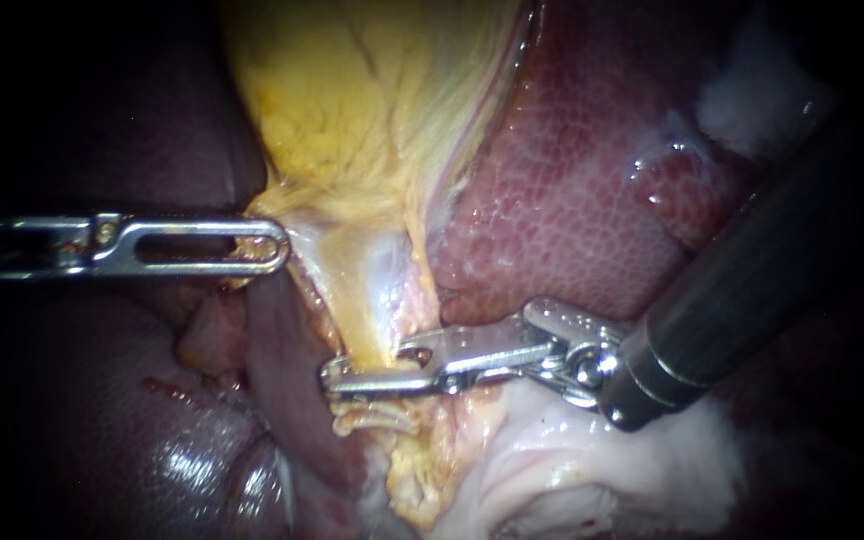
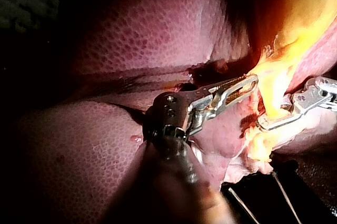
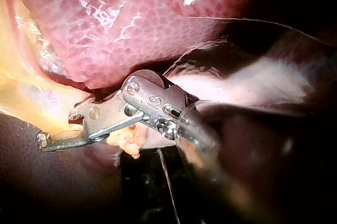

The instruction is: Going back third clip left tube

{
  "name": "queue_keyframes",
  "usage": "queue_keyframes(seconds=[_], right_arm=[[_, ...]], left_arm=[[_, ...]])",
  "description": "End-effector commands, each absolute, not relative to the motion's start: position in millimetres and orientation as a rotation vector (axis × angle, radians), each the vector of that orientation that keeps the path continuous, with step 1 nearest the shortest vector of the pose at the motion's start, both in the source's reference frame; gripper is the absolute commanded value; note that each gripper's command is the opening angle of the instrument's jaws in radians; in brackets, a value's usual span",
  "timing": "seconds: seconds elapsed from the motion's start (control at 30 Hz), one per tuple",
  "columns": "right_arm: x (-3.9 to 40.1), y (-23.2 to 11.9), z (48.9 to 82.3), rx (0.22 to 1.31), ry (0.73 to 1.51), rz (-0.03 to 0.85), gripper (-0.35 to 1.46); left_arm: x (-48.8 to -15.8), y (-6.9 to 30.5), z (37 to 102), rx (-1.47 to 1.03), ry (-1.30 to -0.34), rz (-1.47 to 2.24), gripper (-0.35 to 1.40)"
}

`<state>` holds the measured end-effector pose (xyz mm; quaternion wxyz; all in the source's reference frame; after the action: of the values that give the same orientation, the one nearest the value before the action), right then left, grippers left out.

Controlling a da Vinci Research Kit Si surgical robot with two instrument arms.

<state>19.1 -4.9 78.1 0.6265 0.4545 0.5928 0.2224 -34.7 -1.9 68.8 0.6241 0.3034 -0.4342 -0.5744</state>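
Through the endoscope, the left instrument (image 1: 252, 245) lay level. Its jaws were closed together on the pale yellow edge of the gallbladder (image 1: 352, 100), seemingly pinching it and drawing it leftward. The right instrument (image 1: 367, 378) reached in across the liver (image 1: 572, 220) with its jaws narrowly parted, and a yellowish tube (image 1: 377, 320) ran down between them. Whether this was the left tube could not be settled here. Just beneath those jaws sat pale ridged bands that looked like clips (image 1: 377, 412), though their number was unclear. In the left wrist view, the toothed jaws met the yellow tissue at their tip, with the right instrument's jaws just beyond it. In the right wrist view, a slim gap showed between the right instrument's jaws, with yellow tissue lying in it, so they straddled the strand rather than clamped it. The step in hand was probably the retreat from the clipped tube. The next move would call for a straight pull back along the shaft, jaws kept apart so that neither hooked the tube or the bands below.
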Motion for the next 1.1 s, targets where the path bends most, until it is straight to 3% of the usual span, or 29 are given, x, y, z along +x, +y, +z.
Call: queue_keyframes(seconds=[0.03, 0.3, 0.37, 0.43, 0.83, 1.1], right_arm=[[19.0, -4.8, 78.1, 1.041, 1.359, 0.51, -0.35], [19.1, -4.9, 78.0, 1.042, 1.359, 0.509, -0.34], [19.5, -4.9, 77.9, 1.033, 1.359, 0.518, 0.08], [20.1, -4.8, 77.9, 0.947, 1.377, 0.531, 0.57], [18.3, -2.7, 79.6, 0.821, 1.409, 0.517, 0.6], [15.6, -1.6, 79.5, 0.803, 1.396, 0.525, 0.6]], left_arm=[[-34.7, -1.9, 68.8, 0.697, -0.997, -1.319, -0.35], [-34.7, -1.9, 68.8, 0.697, -0.997, -1.319, -0.35], [-34.7, -1.9, 68.8, 0.697, -0.997, -1.319, -0.35], [-34.7, -1.9, 68.8, 0.697, -0.997, -1.319, -0.35], [-34.6, -2.0, 68.7, 0.696, -0.997, -1.319, -0.35], [-34.6, -2.0, 68.7, 0.697, -0.997, -1.319, -0.35]])
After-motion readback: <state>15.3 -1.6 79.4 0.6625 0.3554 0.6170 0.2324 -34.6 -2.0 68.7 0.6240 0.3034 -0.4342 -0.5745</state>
